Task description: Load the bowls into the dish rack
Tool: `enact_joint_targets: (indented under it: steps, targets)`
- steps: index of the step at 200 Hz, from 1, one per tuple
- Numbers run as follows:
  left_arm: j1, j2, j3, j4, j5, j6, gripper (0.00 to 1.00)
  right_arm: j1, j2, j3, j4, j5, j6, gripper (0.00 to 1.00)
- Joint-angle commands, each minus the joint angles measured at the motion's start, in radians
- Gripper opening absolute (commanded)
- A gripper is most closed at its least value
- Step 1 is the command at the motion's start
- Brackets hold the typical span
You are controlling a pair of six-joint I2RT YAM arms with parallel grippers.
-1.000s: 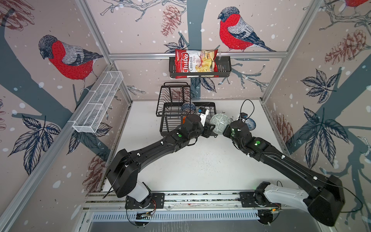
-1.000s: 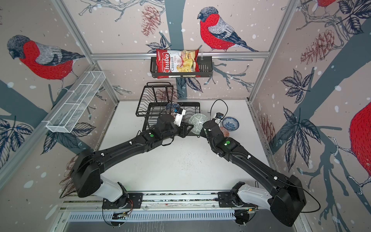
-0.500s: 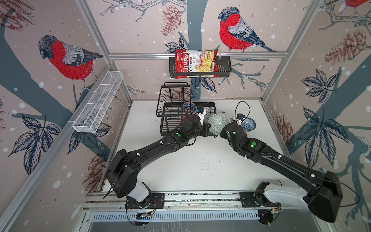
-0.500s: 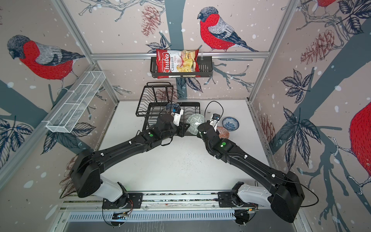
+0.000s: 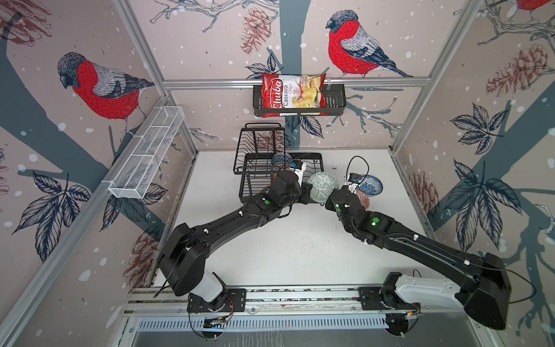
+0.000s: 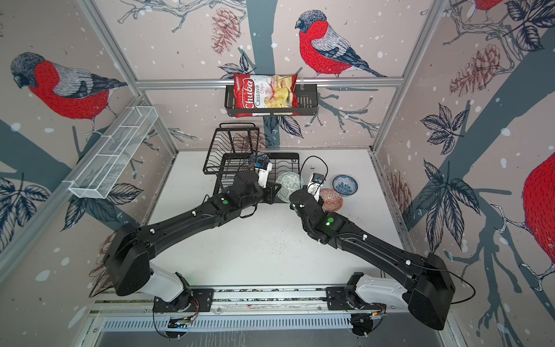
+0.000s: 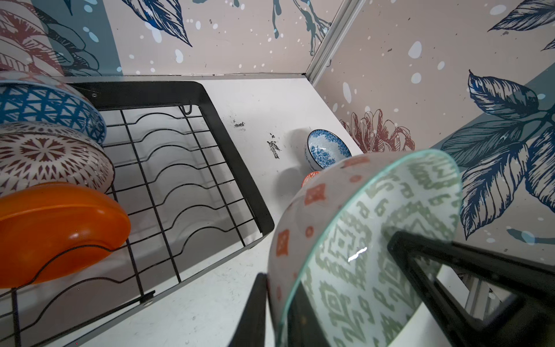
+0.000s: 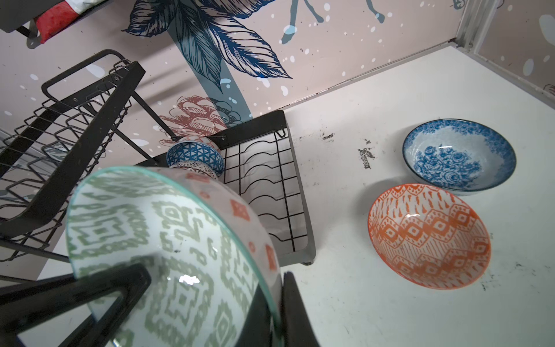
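A grey-green patterned bowl (image 5: 322, 186) (image 6: 289, 186) hangs on edge in the air by the dish rack's (image 5: 255, 180) right end. My left gripper (image 7: 277, 282) is shut on its rim (image 7: 375, 240) from the rack side. My right gripper (image 8: 274, 279) is shut on the opposite rim (image 8: 165, 234). In the rack's base tray stand a dark blue geometric bowl (image 7: 45, 108), a radial-patterned bowl (image 7: 51, 156) and a glossy orange bowl (image 7: 60, 228). On the table to the right lie a blue-white floral bowl (image 8: 459, 156) and an orange-white patterned bowl (image 8: 429, 234).
The rack's raised upper shelf (image 5: 261, 138) stands at its back left. A black basket with a chips bag (image 5: 300, 99) hangs on the back wall. A white mesh basket (image 5: 147, 156) hangs on the left wall. The right wall is close behind the floral bowl.
My left gripper has closed onto the bowl's rim. The right arm has carried the bowl slightly left towards the rack and still grips it.
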Motion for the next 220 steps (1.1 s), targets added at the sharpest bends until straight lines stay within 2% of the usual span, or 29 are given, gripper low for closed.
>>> enact_joint_targets:
  steps: [1, 19, 40, 70, 132, 181, 199, 220]
  targets:
    - [-0.003, -0.009, -0.001, 0.077, 0.098, 0.009, 0.08, 0.016, 0.008, 0.007, 0.149, -0.092, -0.009, 0.01]
    - [-0.003, -0.013, -0.006, 0.082, 0.098, 0.006, 0.06, 0.017, 0.014, 0.013, 0.148, -0.094, -0.009, 0.01]
    - [0.0, -0.02, -0.012, 0.089, 0.097, 0.005, 0.0, 0.02, 0.02, 0.015, 0.157, -0.1, -0.008, 0.02]
    - [0.003, -0.037, -0.024, 0.103, 0.083, 0.004, 0.0, 0.018, 0.038, 0.031, 0.148, -0.101, -0.007, 0.07]
    - [0.011, -0.152, -0.12, 0.224, -0.051, 0.01, 0.0, 0.012, 0.034, 0.084, 0.125, -0.12, 0.032, 0.37]
    - [0.038, -0.149, -0.172, 0.323, -0.072, -0.002, 0.0, -0.006, 0.014, 0.151, -0.001, -0.126, 0.118, 0.58]
    - [0.037, -0.133, -0.179, 0.367, -0.157, -0.054, 0.0, -0.017, -0.015, 0.163, -0.017, -0.13, 0.141, 0.67]
    - [0.018, -0.097, -0.086, 0.338, -0.239, -0.043, 0.0, -0.037, -0.041, 0.185, -0.032, -0.138, 0.161, 0.75]
